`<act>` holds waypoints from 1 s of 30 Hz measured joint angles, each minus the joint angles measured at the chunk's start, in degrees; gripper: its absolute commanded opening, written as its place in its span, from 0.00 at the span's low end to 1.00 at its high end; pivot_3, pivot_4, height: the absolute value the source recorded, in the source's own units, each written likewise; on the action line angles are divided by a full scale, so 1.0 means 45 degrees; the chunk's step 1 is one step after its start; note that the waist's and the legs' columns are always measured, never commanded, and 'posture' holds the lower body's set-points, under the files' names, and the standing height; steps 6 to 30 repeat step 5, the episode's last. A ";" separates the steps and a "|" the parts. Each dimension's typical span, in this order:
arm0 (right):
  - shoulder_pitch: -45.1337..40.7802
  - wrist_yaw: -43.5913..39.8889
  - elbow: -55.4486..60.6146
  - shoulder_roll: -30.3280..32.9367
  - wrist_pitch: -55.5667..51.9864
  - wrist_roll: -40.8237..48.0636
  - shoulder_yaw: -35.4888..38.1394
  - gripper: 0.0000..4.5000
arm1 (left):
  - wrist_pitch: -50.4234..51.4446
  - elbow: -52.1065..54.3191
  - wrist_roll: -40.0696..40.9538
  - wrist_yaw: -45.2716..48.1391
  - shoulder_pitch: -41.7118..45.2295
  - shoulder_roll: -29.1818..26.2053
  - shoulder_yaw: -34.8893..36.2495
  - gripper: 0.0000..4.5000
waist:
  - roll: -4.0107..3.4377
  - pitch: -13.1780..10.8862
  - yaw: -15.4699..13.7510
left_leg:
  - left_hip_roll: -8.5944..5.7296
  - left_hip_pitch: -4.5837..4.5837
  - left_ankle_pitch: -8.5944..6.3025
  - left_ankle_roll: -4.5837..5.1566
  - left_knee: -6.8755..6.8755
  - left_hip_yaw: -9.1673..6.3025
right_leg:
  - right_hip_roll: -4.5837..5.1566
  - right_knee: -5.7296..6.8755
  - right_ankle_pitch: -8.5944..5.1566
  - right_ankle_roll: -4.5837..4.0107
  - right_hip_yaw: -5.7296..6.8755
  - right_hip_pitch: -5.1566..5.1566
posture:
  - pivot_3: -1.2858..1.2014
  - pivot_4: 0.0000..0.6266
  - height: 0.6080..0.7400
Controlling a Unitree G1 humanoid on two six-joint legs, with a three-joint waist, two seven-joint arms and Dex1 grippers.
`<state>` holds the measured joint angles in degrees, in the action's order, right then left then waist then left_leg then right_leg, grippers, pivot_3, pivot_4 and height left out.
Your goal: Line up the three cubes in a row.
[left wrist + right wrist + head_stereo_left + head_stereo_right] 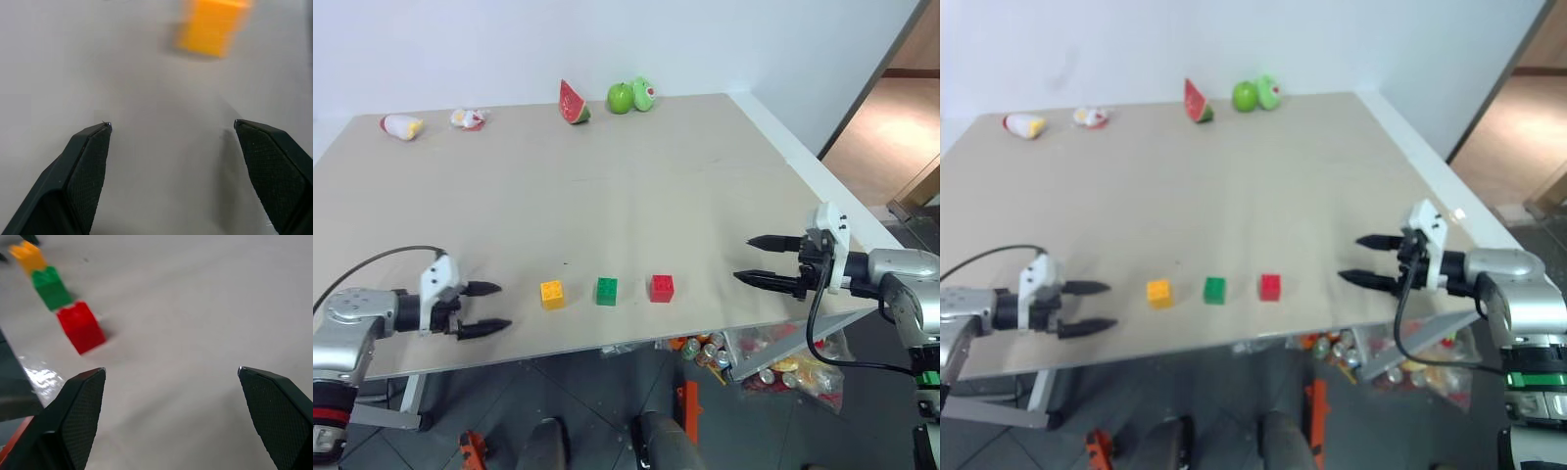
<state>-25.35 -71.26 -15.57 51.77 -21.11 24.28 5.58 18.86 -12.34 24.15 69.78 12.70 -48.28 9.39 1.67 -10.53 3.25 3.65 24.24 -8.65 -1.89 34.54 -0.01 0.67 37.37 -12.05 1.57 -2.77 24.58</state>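
Three studded cubes stand in a row near the table's front edge: yellow-orange, green and red, with small gaps between them. My left gripper hovers open just left of the yellow cube, nothing between its fingers. My right gripper is open too, well to the right of the red cube. The left wrist view has the yellow cube ahead of the spread fingers. All three cubes appear in the right wrist view, the red one nearest.
At the table's far edge lie a watermelon slice, a green apple and two small toys. Below the front right table edge a bin of cans and litter sits on the floor.
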 measured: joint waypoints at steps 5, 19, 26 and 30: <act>-0.0024 0.0282 -0.0408 -0.0447 0.0089 -0.0035 0.0027 1.00 | 0.2670 0.1971 0.1915 -0.2251 -0.0279 0.0645 0.2052 0.92 | 0.0001 0.0001 -0.0031 | -0.0013 0.0010 -0.0019 -0.0030 0.0004 0.0035 | 0.0008 -0.0008 -0.0026 0.0047 -0.0068 -0.0002 | 0.52 0.24 1.00; -0.0024 0.0282 -0.0408 -0.0447 0.0089 -0.0035 0.0027 1.00 | 0.2670 0.1971 0.1915 -0.2251 -0.0279 0.0645 0.2052 0.92 | 0.0001 0.0001 -0.0031 | -0.0013 0.0010 -0.0019 -0.0030 0.0004 0.0035 | 0.0008 -0.0008 -0.0026 0.0047 -0.0068 -0.0002 | 0.52 0.24 1.00; -0.0024 0.0282 -0.0408 -0.0447 0.0089 -0.0035 0.0027 1.00 | 0.2670 0.1971 0.1915 -0.2251 -0.0279 0.0645 0.2052 0.92 | 0.0001 0.0001 -0.0031 | -0.0013 0.0010 -0.0019 -0.0030 0.0004 0.0035 | 0.0008 -0.0008 -0.0026 0.0047 -0.0068 -0.0002 | 0.52 0.24 1.00; -0.0024 0.0282 -0.0408 -0.0447 0.0089 -0.0035 0.0027 1.00 | 0.2670 0.1971 0.1915 -0.2251 -0.0279 0.0645 0.2052 0.92 | 0.0001 0.0001 -0.0031 | -0.0013 0.0010 -0.0019 -0.0030 0.0004 0.0035 | 0.0008 -0.0008 -0.0026 0.0047 -0.0068 -0.0002 | 0.52 0.24 1.00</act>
